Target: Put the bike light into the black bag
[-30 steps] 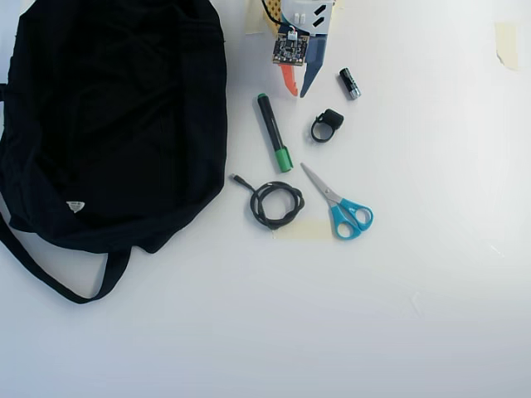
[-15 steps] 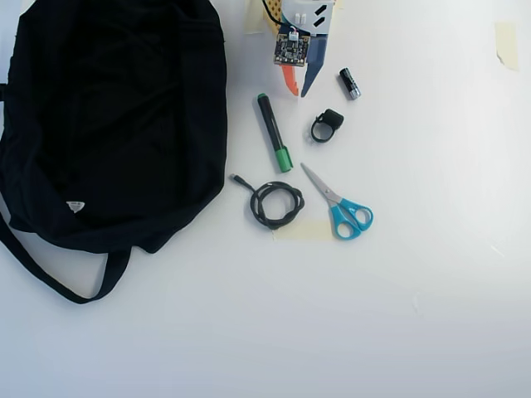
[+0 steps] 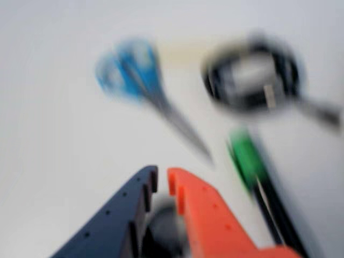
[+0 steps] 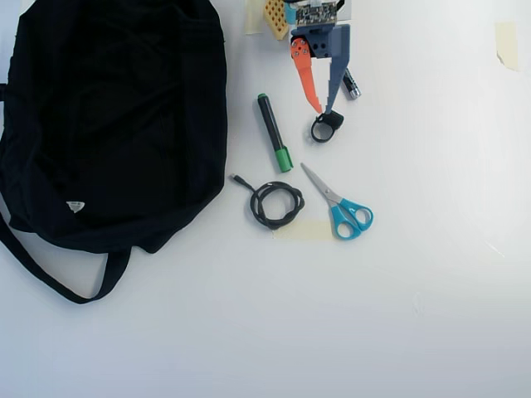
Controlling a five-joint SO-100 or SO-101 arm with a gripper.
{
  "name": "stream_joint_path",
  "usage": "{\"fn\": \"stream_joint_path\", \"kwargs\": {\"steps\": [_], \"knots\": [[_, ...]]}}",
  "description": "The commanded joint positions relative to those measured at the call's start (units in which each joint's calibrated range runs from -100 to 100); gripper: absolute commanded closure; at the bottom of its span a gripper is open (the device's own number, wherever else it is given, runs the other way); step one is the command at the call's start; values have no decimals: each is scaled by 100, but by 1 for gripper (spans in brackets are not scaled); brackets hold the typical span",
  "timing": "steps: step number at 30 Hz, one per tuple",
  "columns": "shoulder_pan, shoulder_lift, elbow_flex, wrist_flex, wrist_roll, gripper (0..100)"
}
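Orange and blue fingers of the hand [image 4: 323, 110] poised directly over the bike light [image 4: 326, 126].

Overhead view: the hand's fingers are slightly parted, gripping nothing, with tips at the light's 12 o'clock edge. The light lies on the white counter [image 4: 373, 315], at 2 o'clock from the green marker [image 4: 274, 133] and well apart from the black bag [image 4: 112, 120] at 9 o'clock. The wrist view is blurred; scissors [image 3: 145, 88] and coiled cable [image 3: 252, 75] show beyond the fingers.

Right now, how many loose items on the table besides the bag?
5, in the overhead view: bike light under the hand, small cylinder beside it, green marker, coiled cable, scissors. The bag could hide more.
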State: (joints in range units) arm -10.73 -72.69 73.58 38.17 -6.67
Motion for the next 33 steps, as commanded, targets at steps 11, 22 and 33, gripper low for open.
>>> {"fn": "stream_joint_path", "kwargs": {"steps": [11, 22, 33], "knots": [[-19, 3003, -2794, -2258, 48, 98], [198, 4522, -5292, -1233, 58, 98], [145, 5327, -6065, 490, 268, 98]]}}
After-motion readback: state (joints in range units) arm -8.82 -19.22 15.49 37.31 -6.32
